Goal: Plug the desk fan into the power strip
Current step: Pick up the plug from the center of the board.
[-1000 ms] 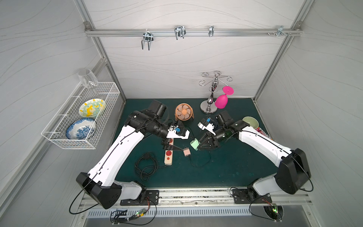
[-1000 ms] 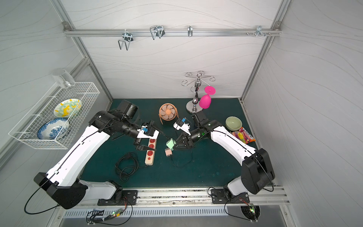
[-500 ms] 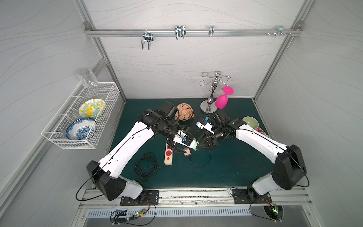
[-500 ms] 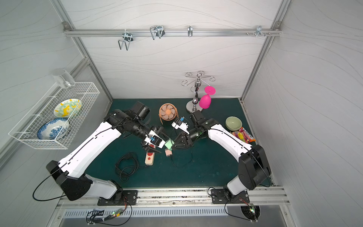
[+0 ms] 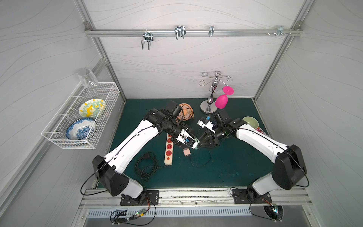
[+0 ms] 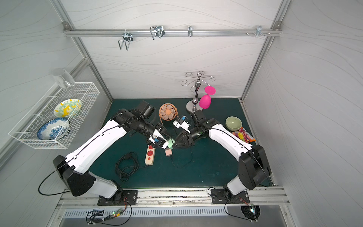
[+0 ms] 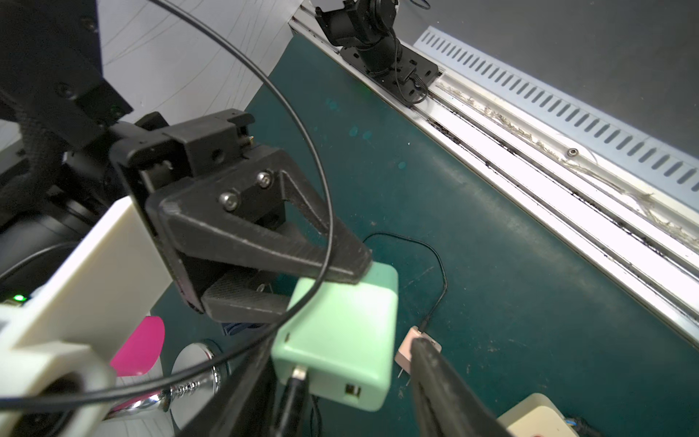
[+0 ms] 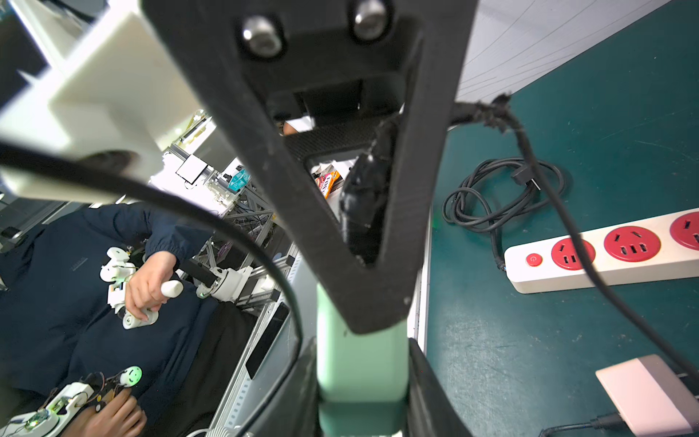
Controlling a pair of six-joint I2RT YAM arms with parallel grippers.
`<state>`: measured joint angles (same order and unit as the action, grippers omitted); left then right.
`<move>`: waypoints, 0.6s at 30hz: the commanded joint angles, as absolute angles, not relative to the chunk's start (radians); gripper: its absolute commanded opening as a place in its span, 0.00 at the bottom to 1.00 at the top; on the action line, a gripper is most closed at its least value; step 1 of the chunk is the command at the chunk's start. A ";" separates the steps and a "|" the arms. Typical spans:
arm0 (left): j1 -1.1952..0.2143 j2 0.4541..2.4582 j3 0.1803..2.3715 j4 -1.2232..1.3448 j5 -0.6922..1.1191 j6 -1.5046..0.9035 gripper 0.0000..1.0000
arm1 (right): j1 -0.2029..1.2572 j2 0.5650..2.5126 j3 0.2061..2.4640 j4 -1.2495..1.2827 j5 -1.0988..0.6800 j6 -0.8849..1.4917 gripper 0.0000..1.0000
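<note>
The right end effector [image 7: 329, 285] is clamped on the green block [image 6: 170, 143]. The left end effector [image 7: 344, 340] sits around it; I cannot tell if it squeezes. Bare worktop [image 5: 225, 173] at 5 o'clock reaches the front edge. The power strip [image 5: 169, 155] lies at 8 o'clock; the left one hung there before.

L arm [image 5: 137, 141] covers far end of power strip [image 5: 169, 155]; near sockets clear above; pink adapter [image 5: 186, 151] just beside.

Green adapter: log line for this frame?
right tool: shut on green adapter, above mat | left tool: jaws flank adapter, grip unclear | power strip: visible sockets empty | pink plug: loose on mat
</note>
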<state>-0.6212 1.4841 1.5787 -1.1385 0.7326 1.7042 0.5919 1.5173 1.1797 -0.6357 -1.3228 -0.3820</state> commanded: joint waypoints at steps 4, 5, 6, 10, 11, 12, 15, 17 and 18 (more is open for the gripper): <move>-0.637 1.491 1.581 -1.159 0.746 1.722 0.48 | 0.575 1.496 1.179 -0.600 -1.356 -0.364 0.00; -0.637 1.491 1.580 -1.152 0.745 1.717 0.47 | 0.574 1.494 1.177 -0.599 -1.357 -0.363 0.00; -0.638 1.491 1.582 -1.149 0.747 1.707 0.47 | 0.571 1.493 1.177 -0.596 -1.360 -0.358 0.00; -0.641 1.492 1.583 -1.161 0.759 1.716 0.53 | 0.569 1.497 1.177 -0.582 -1.371 -0.347 0.00; -0.641 1.492 1.576 -1.156 0.758 1.723 0.59 | 0.569 1.498 1.177 -0.581 -1.370 -0.347 0.00; -0.641 1.490 1.569 -1.150 0.757 1.723 0.61 | 0.569 1.498 1.177 -0.581 -1.371 -0.345 0.00; -0.646 1.493 1.574 -1.143 0.755 1.706 0.60 | 0.568 1.503 1.182 -0.581 -1.374 -0.341 0.00; -0.647 1.496 1.569 -1.150 0.755 1.720 0.56 | 0.568 1.506 1.182 -0.581 -1.374 -0.341 0.00; -0.647 1.497 1.566 -1.149 0.755 1.726 0.53 | 0.568 1.506 1.180 -0.580 -1.374 -0.342 0.00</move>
